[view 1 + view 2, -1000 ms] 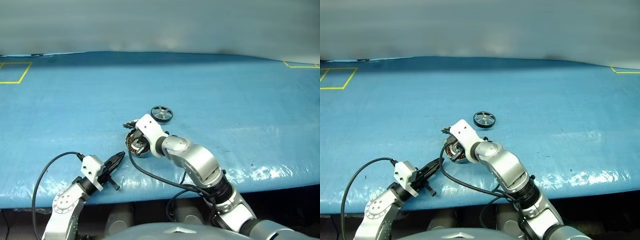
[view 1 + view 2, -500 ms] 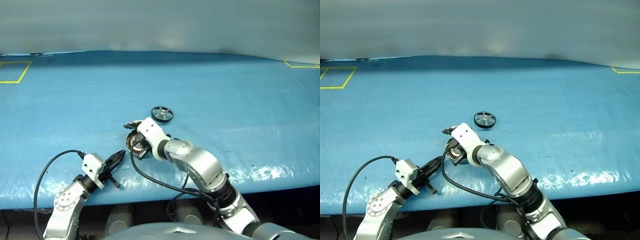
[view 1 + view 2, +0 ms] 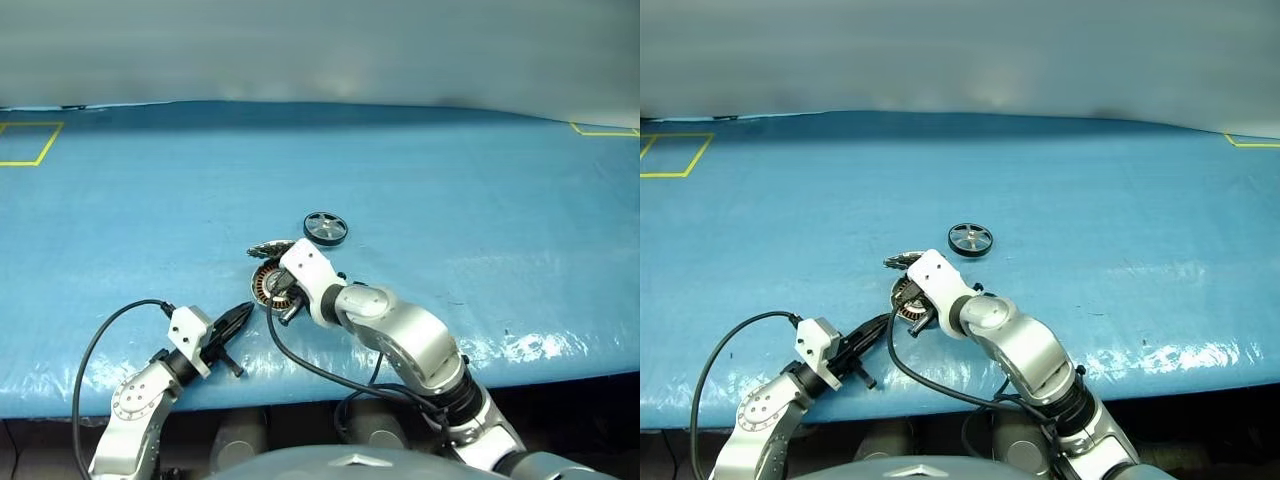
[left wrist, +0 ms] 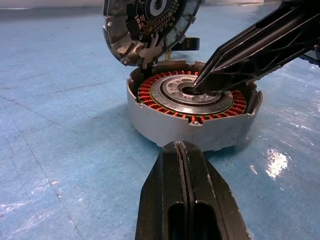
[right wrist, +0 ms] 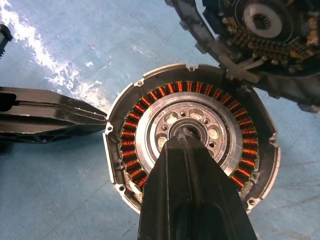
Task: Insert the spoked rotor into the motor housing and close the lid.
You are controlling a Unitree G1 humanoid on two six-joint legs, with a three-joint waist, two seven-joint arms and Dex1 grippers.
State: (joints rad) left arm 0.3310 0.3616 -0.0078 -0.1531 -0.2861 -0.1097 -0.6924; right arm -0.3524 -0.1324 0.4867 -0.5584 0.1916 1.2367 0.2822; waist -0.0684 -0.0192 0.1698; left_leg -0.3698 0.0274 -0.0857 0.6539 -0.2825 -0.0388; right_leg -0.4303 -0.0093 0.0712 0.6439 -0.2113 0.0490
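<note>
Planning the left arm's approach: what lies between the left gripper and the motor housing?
Only bare blue table, seen in the left wrist view: the left gripper sits right before the motor housing.

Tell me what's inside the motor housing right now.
Coppery windings ring the motor housing; the shut right gripper tip sits at its central hole, hiding the bore. The spoked rotor lies outside.

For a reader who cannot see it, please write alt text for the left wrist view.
The motor housing sits open on the blue table, with the shut right gripper at its central hole. The lid leans behind; the shut left gripper meets the near wall.
</note>
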